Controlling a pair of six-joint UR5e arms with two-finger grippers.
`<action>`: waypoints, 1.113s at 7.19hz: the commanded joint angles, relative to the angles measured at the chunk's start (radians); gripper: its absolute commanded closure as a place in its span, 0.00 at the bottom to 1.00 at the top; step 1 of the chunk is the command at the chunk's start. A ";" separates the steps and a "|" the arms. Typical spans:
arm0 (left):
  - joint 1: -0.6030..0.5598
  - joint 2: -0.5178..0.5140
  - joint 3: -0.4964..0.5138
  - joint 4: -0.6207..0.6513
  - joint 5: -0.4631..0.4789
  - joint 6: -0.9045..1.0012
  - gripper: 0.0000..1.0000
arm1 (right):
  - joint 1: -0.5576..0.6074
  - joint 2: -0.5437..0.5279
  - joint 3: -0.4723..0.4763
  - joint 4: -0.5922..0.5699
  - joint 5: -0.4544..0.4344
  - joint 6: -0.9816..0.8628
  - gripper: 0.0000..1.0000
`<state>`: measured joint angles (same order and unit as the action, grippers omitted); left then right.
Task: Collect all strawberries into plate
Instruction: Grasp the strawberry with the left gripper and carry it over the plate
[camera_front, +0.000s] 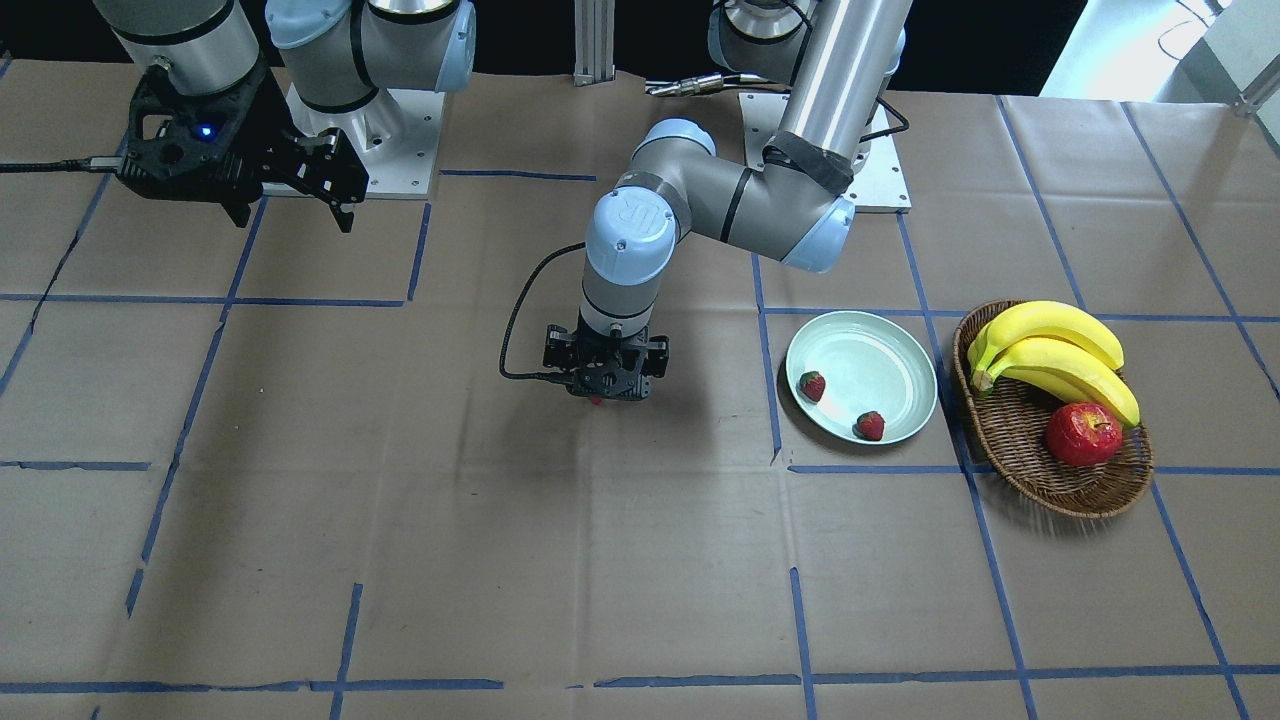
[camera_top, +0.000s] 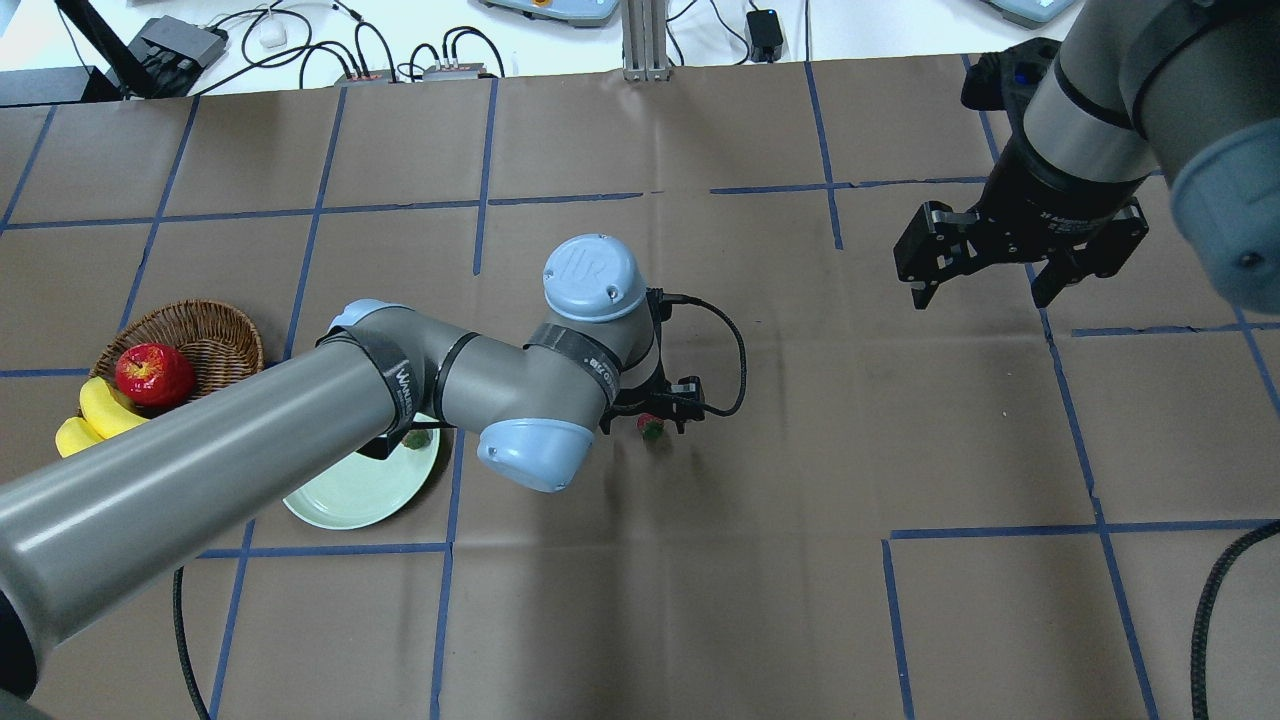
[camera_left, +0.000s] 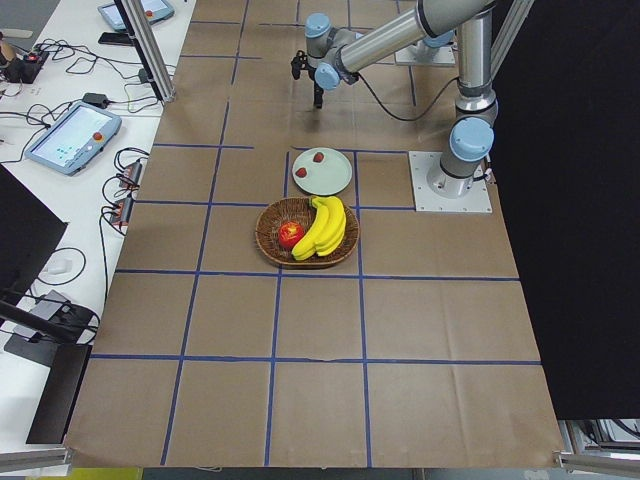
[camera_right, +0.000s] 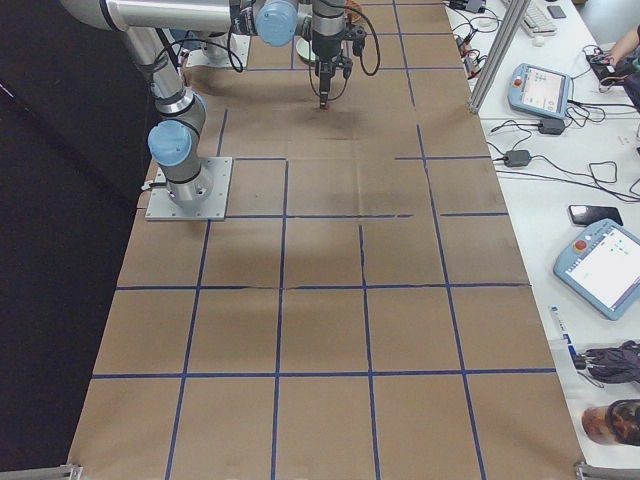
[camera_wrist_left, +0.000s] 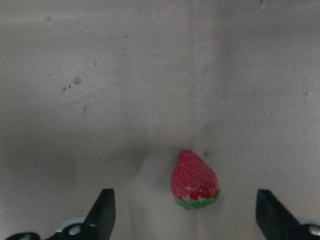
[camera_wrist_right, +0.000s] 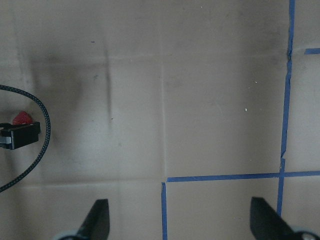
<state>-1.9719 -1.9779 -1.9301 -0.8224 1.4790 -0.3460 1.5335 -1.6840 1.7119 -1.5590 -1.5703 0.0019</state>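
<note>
**Q:** Red one first: where is the loose strawberry (camera_wrist_left: 195, 179)?

**A:** It lies on the brown paper of the counter (camera_front: 400, 520), near the middle, with its green top toward the bottom of the left wrist view. The left fingers (camera_wrist_left: 104, 212) are spread wide, one on each side of it, and neither touches it.

**Q:** And the others?

**A:** Two strawberries (camera_front: 812, 385) (camera_front: 870, 425) lie in the pale green plate (camera_front: 880, 355). One is by the rim nearest the loose strawberry, and the other is by the rim on the operators' side. They lie apart from each other.

**Q:** Is the plate close to the loose one?

**A:** No, it is well apart, with a blue tape line (camera_front: 768, 370) between them.

**Q:** What sits around the plate?

**A:** A wicker basket (camera_front: 1010, 450) stands just beside it, on the side away from the left arm. It holds bananas (camera_front: 1050, 350) and an apple (camera_front: 1083, 433).

**Q:** And the other arm?

**A:** It is raised over the opposite end of the counter, near its own base. The right fingers (camera_wrist_right: 98, 218) are spread, with only bare paper and tape showing between them.
</note>
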 joint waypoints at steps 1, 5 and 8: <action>-0.001 -0.016 0.000 0.003 0.001 -0.002 0.12 | 0.007 0.003 -0.012 0.025 -0.003 0.010 0.00; -0.002 -0.018 0.006 0.003 -0.003 -0.004 1.00 | 0.030 0.006 -0.027 0.019 -0.034 0.013 0.00; 0.104 0.112 0.002 -0.029 0.052 0.179 1.00 | 0.031 0.007 -0.032 0.022 -0.033 0.010 0.00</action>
<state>-1.9346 -1.9248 -1.9216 -0.8278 1.4978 -0.2859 1.5635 -1.6761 1.6816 -1.5384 -1.6038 0.0140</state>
